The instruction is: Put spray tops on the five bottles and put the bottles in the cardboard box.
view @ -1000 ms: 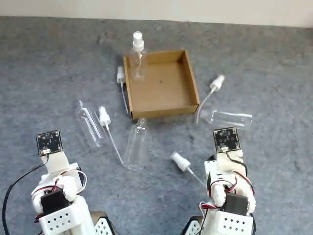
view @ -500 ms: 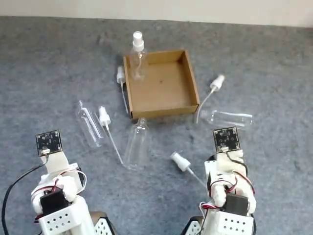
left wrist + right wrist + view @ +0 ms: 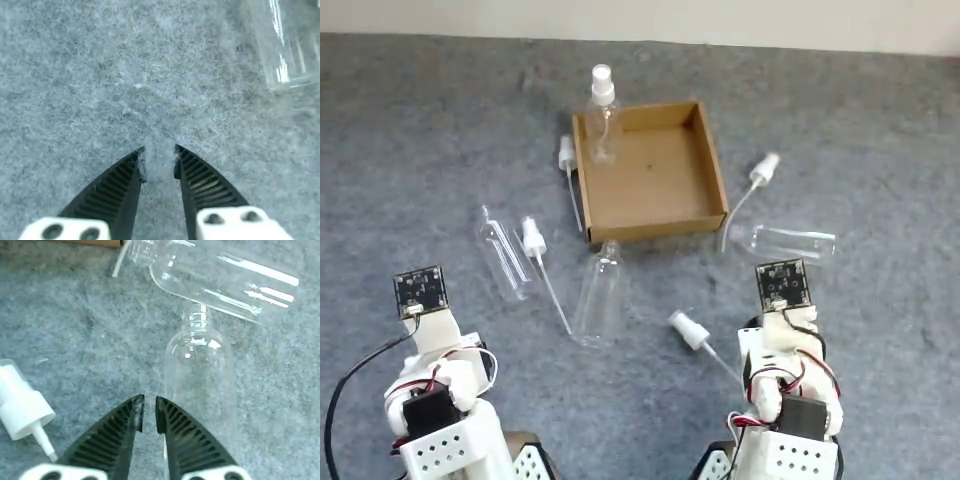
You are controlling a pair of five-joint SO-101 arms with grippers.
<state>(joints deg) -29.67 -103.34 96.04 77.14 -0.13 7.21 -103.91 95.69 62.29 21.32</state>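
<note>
You are close to the start of this job, by my reading; only the capped bottle (image 3: 603,125) looks done, standing at the far left corner of the cardboard box (image 3: 712,170), seemingly inside it.

Four more bottles lie bare-necked on the bench (image 3: 880,130): the left bottle (image 3: 505,255) well off to the box's left; the front bottle (image 3: 600,292) just in front of the box; the right bottle (image 3: 788,242) beyond the box's right front corner; the near bottle (image 3: 200,370) under your right arm, its neck pointing at the right bottle.

Four loose spray tops wait beside them: the first top (image 3: 567,153) against the box's left wall; the second top (image 3: 533,238) beside the left bottle; the third top (image 3: 764,167) off the box's right wall; the fourth top (image 3: 688,328) near your right arm.

Your left pincer (image 3: 159,161) hangs over bare bench, a little spread, pinching nothing; your right pincer (image 3: 148,412) is spread only a sliver, also empty, with the near bottle just beside its tips.

So I judge four cappings and four boxings are left.
</note>
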